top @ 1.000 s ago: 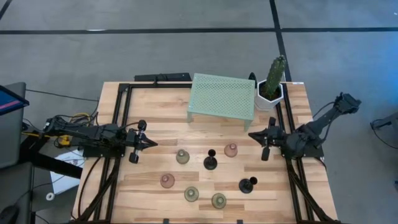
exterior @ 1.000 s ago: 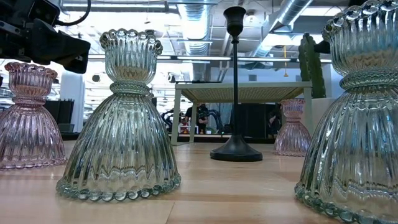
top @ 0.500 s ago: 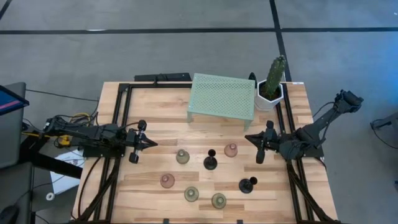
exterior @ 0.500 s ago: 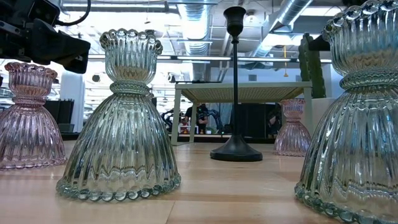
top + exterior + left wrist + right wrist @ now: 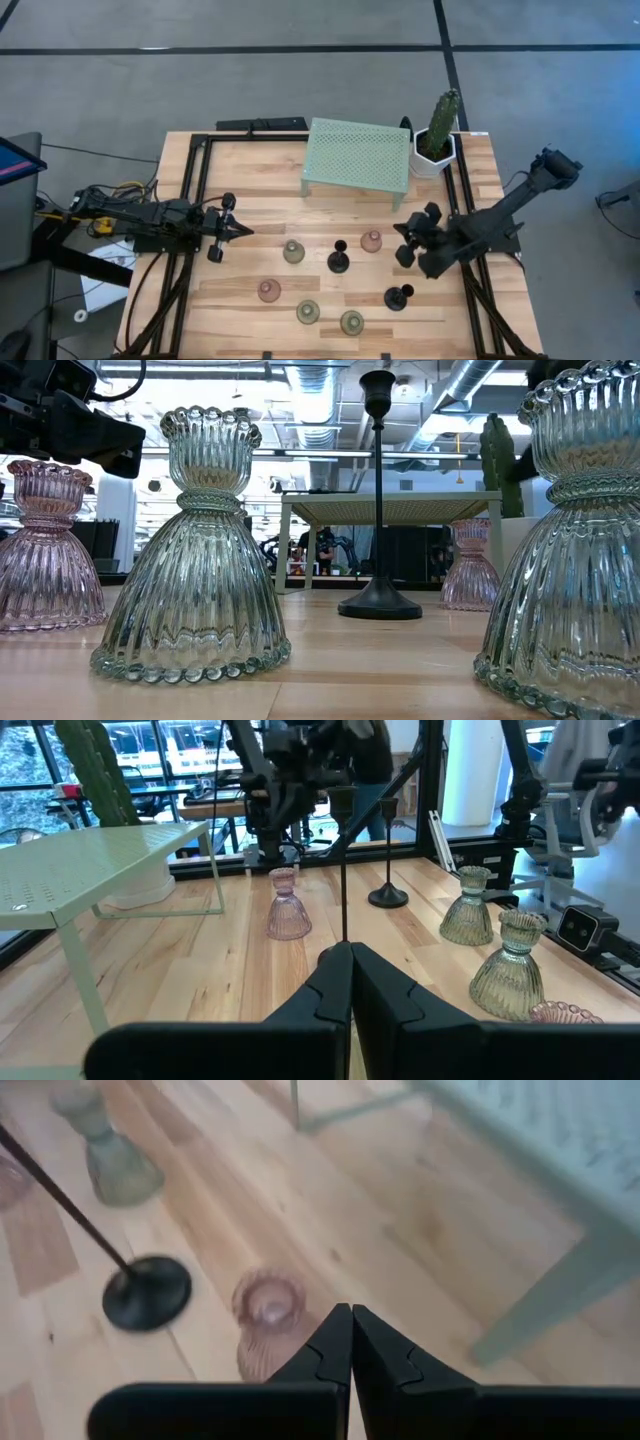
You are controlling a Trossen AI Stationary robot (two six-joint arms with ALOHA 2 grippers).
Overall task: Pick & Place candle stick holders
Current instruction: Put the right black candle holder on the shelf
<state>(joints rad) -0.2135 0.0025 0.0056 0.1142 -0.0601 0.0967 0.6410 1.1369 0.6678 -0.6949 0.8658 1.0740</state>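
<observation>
1. High view: I have the right gripper (image 5: 401, 243) over the right half of the wooden table (image 5: 250, 170), fingers pressed together, holding nothing.
2. The nearest pinkish holder (image 5: 371, 241) stands at 9 o'clock from that gripper, just beside it and not touching; the right wrist view shows the same holder (image 5: 268, 1312) just ahead of the closed fingertips.
3. A black holder (image 5: 398, 296) stands at 6 o'clock from the right gripper; the other black holder (image 5: 338, 261) is at 8 o'clock.
4. The left gripper (image 5: 246, 231) waits near the table's left edge, fingers closed and empty.
5. One pale green holder (image 5: 293, 251) is at 4 o'clock from the left gripper, near it.
6. The second pinkish holder (image 5: 269, 290) and two more pale green holders (image 5: 308, 312) (image 5: 351, 322) stand toward the table's near edge.
7. The mint perforated stand (image 5: 358, 155) is at 12 o'clock from the group, the cactus (image 5: 441, 122) beside it.
</observation>
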